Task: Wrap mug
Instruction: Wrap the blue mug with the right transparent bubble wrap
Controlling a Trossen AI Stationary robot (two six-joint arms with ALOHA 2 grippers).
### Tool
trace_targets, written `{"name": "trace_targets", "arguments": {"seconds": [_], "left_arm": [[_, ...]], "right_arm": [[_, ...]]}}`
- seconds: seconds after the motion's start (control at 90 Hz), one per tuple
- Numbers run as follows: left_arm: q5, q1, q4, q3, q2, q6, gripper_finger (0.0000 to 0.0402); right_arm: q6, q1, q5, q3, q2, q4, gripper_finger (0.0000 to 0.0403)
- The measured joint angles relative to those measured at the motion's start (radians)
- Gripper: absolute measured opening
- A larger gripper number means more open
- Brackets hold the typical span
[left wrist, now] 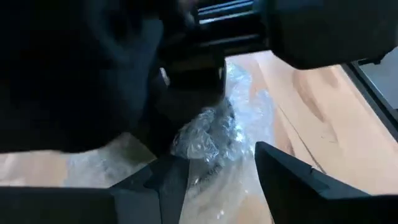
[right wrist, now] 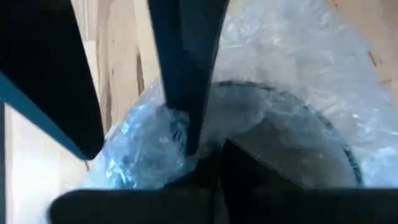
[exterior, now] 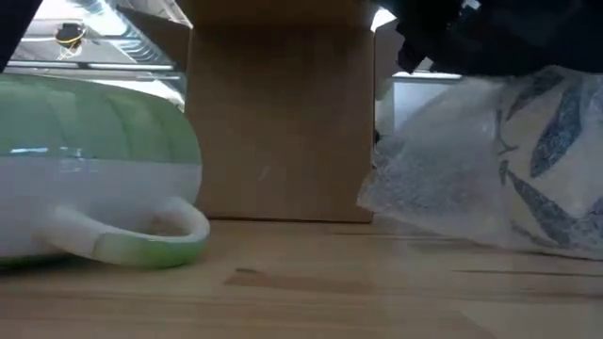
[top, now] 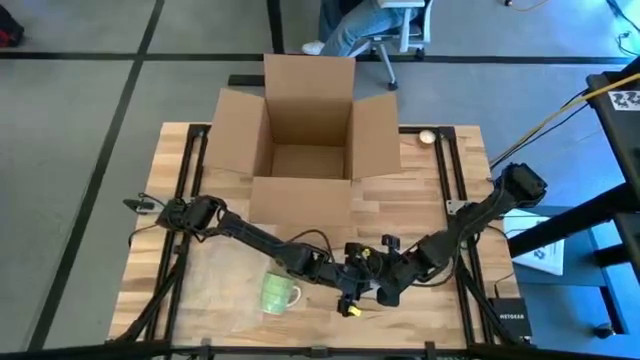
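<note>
The green mug [top: 276,293] with its pale handle [exterior: 132,240] lies near the table's front edge, handle touching the wood; no gripper touches it. To its right both grippers meet over a bundle of clear bubble wrap [exterior: 443,179] around a white thing with blue leaf marks [exterior: 556,160]. A dark round rim [right wrist: 298,106] shows through the wrap. My left gripper [left wrist: 217,158] is open, its fingers standing on either side of the wrap. My right gripper [right wrist: 211,162] is shut on scrunched wrap. My right gripper pinches a scrunched, many-layered bunch of the bubble wrap [left wrist: 205,130] between its two fingers, coming from the table's right side and slanting down. The bundle hangs below the fingers, and its lower edge [exterior: 452,231] reaches the tabletop. The gripper's body hides the exact place.
An open brown cardboard box [top: 305,140] stands at the table's far middle, flaps spread. A flat sheet of bubble wrap [top: 225,285] lies under and left of the mug. A small round thing [top: 427,136] sits at the far right. A person sits beyond the far edge.
</note>
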Motion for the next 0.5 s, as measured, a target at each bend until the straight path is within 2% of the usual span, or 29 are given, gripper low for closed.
{"name": "trace_targets", "arguments": {"seconds": [0.144, 0.378, 0.5], "left_arm": [[-0.012, -0.008, 0.005, 0.0, -0.02, 0.0, 0.0166], [0.077, -0.013, 0.018, 0.001, -0.021, 0.016, 0.0166], [0.083, -0.013, 0.059, 0.002, -0.005, 0.023, 0.0166]], "right_arm": [[-0.028, 0.001, 0.0, 0.023, -0.006, -0.002, 0.0], [-0.033, 0.001, 0.008, 0.025, -0.006, -0.008, 0.0], [-0.032, 0.001, 0.009, 0.025, -0.006, -0.008, 0.0]]}}
